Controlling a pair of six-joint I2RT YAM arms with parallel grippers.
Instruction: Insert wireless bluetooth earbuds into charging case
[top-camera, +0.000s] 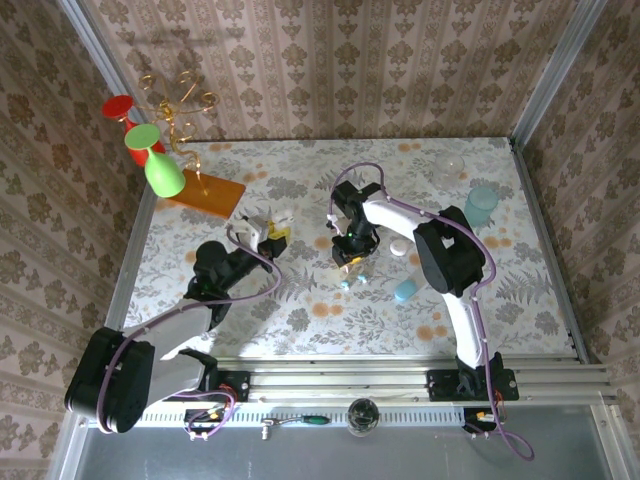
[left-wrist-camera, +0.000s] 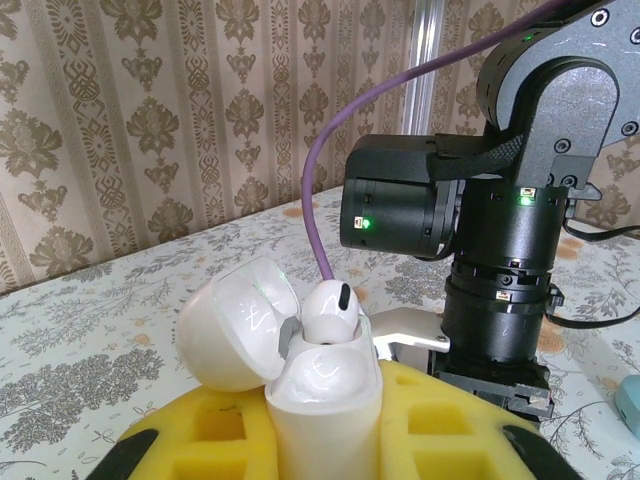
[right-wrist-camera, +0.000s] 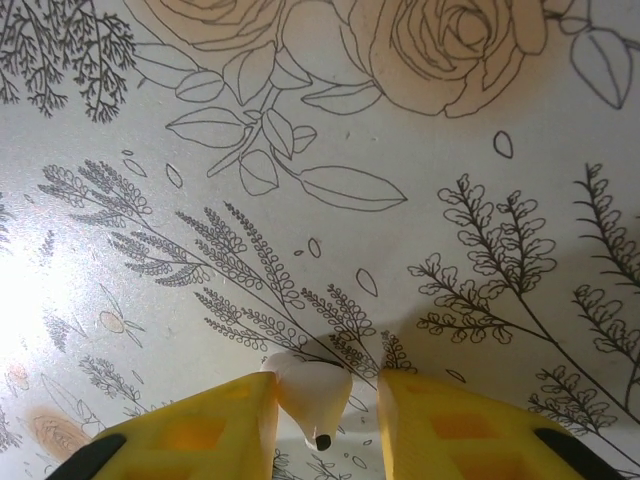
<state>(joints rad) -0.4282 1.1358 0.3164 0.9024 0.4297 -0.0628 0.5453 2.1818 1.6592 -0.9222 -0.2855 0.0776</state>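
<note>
Left hand (top-camera: 270, 235) clamps the open charging case (left-wrist-camera: 325, 390), one earbud (left-wrist-camera: 330, 310) seated. Right of the case, the right hand (right-wrist-camera: 325, 385) stands apart around the second earbud (right-wrist-camera: 308, 395) on the bench (right-wrist-camera: 300, 150); next, pinch and lift.

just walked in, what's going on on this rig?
The left arm holds the white charging case upright in its shut jaws, lid flipped open, one earbud already seated. The right arm is down over the table, its jaws straddling the second earbud. It touches one pad, with a gap at the other, so it is not yet clamped.
</note>
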